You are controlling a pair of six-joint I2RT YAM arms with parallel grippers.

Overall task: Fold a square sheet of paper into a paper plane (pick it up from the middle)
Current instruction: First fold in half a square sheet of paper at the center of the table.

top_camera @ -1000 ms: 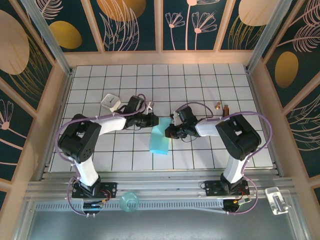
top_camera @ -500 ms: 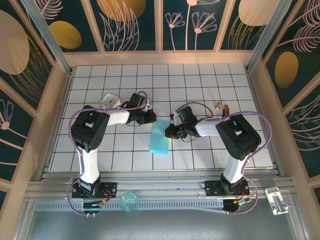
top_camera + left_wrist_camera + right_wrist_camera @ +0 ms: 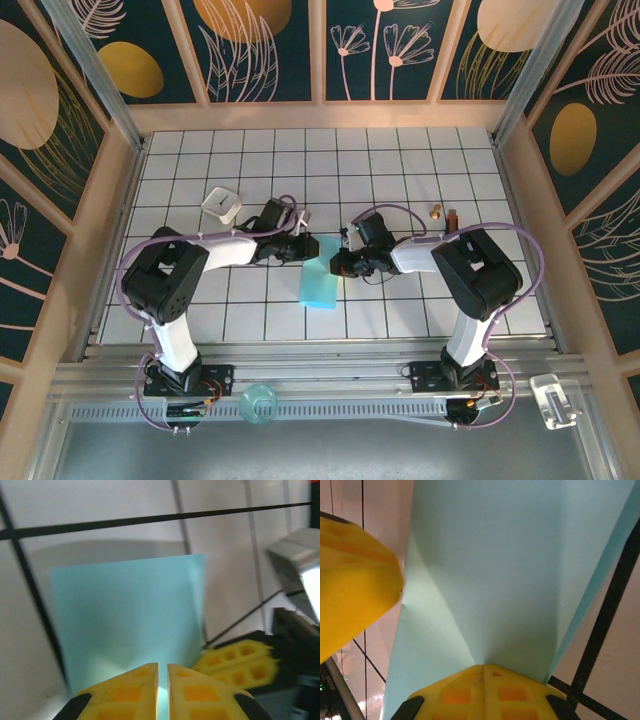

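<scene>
The square sheet of paper (image 3: pixel 320 280) is light blue and lies as a narrow rectangle near the middle of the table, not in a paper plane shape. My left gripper (image 3: pixel 306 247) sits at its far left corner. In the left wrist view the yellow jaws (image 3: pixel 162 666) are above the sheet with only a thin slit between them. My right gripper (image 3: pixel 338 264) is at the sheet's right edge. The right wrist view has that gripper (image 3: pixel 484 666) shut on the paper (image 3: pixel 510 570), with creases fanning out from the tips.
A small white square clock (image 3: pixel 221 204) sits behind the left arm. Two small brown pieces (image 3: pixel 444 213) lie behind the right arm. A teal object (image 3: pixel 258 402) and a clear holder (image 3: pixel 553 398) rest on the near rail. Patterned walls enclose the tiled table (image 3: pixel 400 160).
The left arm's elbow swung in toward the centre and back out, while its gripper stayed at the paper's corner. The paper and the right arm have hardly moved.
</scene>
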